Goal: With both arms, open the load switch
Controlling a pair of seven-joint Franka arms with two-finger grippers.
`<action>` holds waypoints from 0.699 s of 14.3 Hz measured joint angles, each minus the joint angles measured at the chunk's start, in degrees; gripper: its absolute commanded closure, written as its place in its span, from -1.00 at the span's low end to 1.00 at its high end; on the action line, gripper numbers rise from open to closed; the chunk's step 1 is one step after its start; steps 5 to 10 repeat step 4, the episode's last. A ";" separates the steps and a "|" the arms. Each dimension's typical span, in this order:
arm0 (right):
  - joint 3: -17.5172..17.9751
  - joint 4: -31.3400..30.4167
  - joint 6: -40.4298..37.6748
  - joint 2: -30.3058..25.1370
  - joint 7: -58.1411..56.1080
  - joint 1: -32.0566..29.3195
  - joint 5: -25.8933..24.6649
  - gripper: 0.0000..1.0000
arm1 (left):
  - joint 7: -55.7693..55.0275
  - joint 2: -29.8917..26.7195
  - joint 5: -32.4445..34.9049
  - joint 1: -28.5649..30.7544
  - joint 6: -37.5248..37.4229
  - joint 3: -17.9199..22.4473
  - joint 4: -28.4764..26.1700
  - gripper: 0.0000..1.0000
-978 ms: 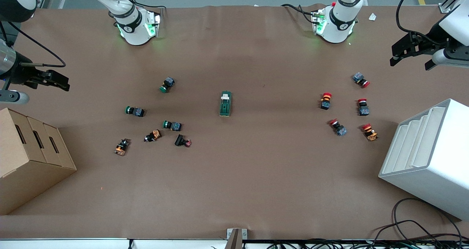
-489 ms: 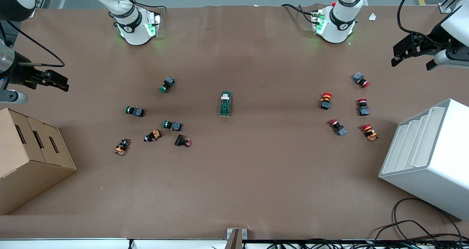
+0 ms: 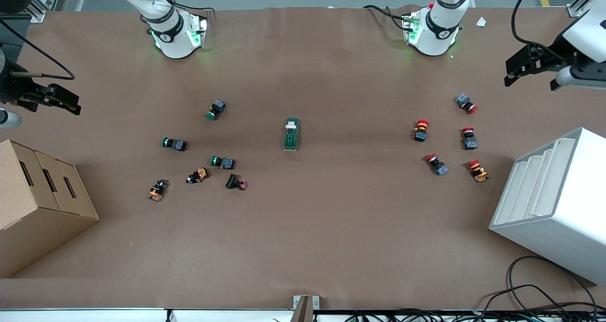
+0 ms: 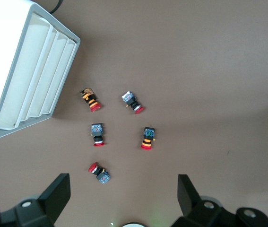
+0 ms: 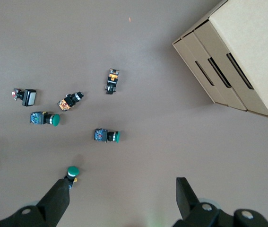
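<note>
Centrally, dark-green load switch (image 3: pixel 291 134), white lever, both grippers well apart.

Brown paper (image 3: pixel 331 218) is spread over the whole table. Toward the right arm's end, three green-capped push buttons (image 3: pixel 173 143) are scattered, and nearer the front camera three more small switches are seen: two with orange parts (image 3: pixel 156 190) and a black one with a pink tip (image 3: pixel 236 183). A beige cabinet with three slotted fronts is set at that end's edge. Toward the left arm's end, five red-capped push buttons (image 3: pixel 421 129) are laid loosely, all apart from one another. A white tiered bin (image 3: pixel 554 203) is placed at that end, tilted. Black cables (image 3: pixel 535 298) are coiled at the table's near edge.
</note>
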 measured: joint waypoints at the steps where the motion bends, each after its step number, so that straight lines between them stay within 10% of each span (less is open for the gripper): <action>1: 0.03 0.44 -0.40 0.00 -0.01 0.03 0.00 -1.00 | -0.70 -0.01 0.16 -0.03 -0.06 -0.49 0.00 -1.00; 10: 0.13 1.48 -0.65 0.00 -0.02 0.11 0.00 -1.00 | -1.94 -0.07 0.22 -0.05 -0.11 -1.57 0.00 -1.00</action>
